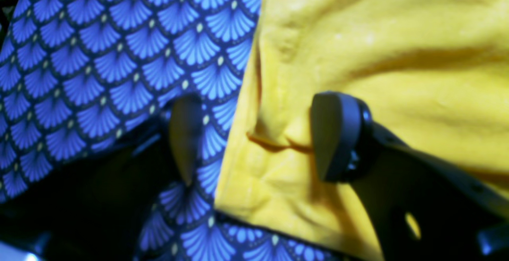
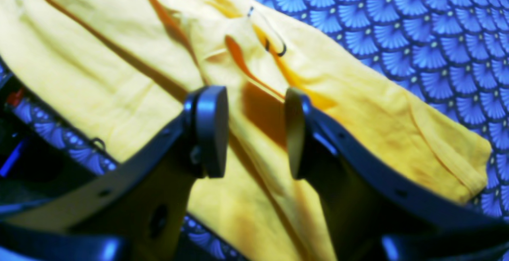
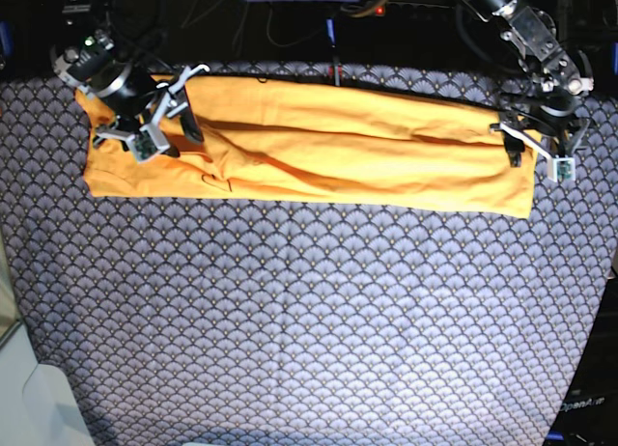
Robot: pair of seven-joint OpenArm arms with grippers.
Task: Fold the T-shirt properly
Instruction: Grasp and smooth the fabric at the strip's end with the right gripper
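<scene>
The orange-yellow T-shirt (image 3: 319, 147) lies folded into a long band across the far part of the table. My right gripper (image 3: 166, 127) hovers over its left end. In the right wrist view the right gripper (image 2: 254, 131) is open, its fingers either side of a raised fold of the T-shirt (image 2: 119, 54), with a sleeve (image 2: 437, 149) lying to the right. My left gripper (image 3: 536, 149) is at the band's right end. In the left wrist view the left gripper (image 1: 260, 139) is open and straddles the T-shirt's edge (image 1: 377, 54), with one finger over the shirt and one over the cloth.
A navy cloth with a fan-scale pattern (image 3: 309, 320) covers the whole table and also shows in the left wrist view (image 1: 99, 54) and the right wrist view (image 2: 397, 22). Dark cables and equipment (image 3: 309, 7) run along the far edge. A pale floor strip (image 3: 19, 388) shows at the near left.
</scene>
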